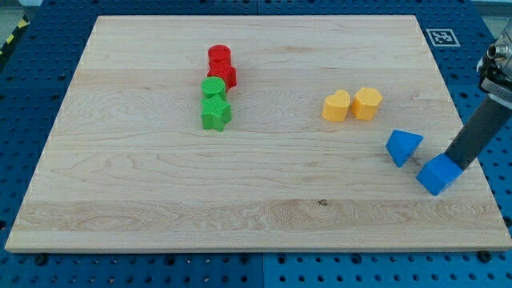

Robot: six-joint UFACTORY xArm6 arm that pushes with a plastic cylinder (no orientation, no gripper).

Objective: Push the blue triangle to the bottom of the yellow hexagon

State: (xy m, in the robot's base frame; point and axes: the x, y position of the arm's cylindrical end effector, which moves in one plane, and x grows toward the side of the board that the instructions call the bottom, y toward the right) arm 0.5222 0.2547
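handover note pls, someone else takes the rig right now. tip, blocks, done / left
Tip: my tip is at the view's right edge of the board, touching or just behind the blue cube, on its upper right. No jaws on this rig.
Blocks: blue triangle sits just left of the cube, below and right of the yellow hexagon. Yellow heart sits beside the hexagon on its left. Red and green blocks are far off at upper left, not involved.
Done: nothing visible; triangle is not under the hexagon.
Left: get around the cube, then push the triangle left to sit directly below the hexagon.
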